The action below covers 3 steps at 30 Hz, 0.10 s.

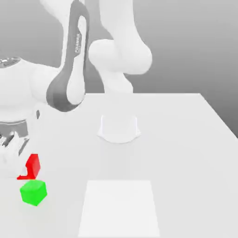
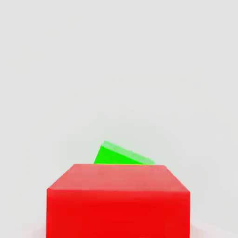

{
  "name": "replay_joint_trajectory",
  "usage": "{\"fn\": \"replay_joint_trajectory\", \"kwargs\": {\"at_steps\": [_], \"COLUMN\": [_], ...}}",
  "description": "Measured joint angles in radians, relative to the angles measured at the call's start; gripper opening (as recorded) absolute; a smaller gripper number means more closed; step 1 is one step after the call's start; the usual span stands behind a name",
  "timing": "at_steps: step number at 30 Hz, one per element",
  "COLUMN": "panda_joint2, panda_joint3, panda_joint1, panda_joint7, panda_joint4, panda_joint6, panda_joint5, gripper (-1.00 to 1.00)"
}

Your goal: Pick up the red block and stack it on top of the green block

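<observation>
With the jaws closed on the red block (image 1: 32, 166), which hangs near the exterior view's left edge just above and behind the green block (image 1: 33, 192) on the tabletop (image 1: 186, 153), the pick looks done and only placing remains.

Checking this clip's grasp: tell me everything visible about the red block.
The red block is a small bright red cube with plain matte faces. In the exterior view it hangs near the table's left edge, just behind the green block, looking slightly tilted. The hand view shows it close up, the green block partly hidden beyond.
</observation>
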State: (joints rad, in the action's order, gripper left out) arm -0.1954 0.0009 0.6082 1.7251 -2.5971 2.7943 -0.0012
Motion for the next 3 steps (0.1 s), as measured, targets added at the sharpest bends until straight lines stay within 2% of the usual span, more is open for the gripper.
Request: {"fn": "replay_joint_trajectory", "kwargs": {"at_steps": [3], "panda_joint2": [0.0], "panda_joint3": [0.0], "panda_joint1": [0.0], "panda_joint7": [0.0], "panda_joint4": [0.0], "panda_joint6": [0.0], "panda_joint5": [0.0], "gripper": [1.0]}}
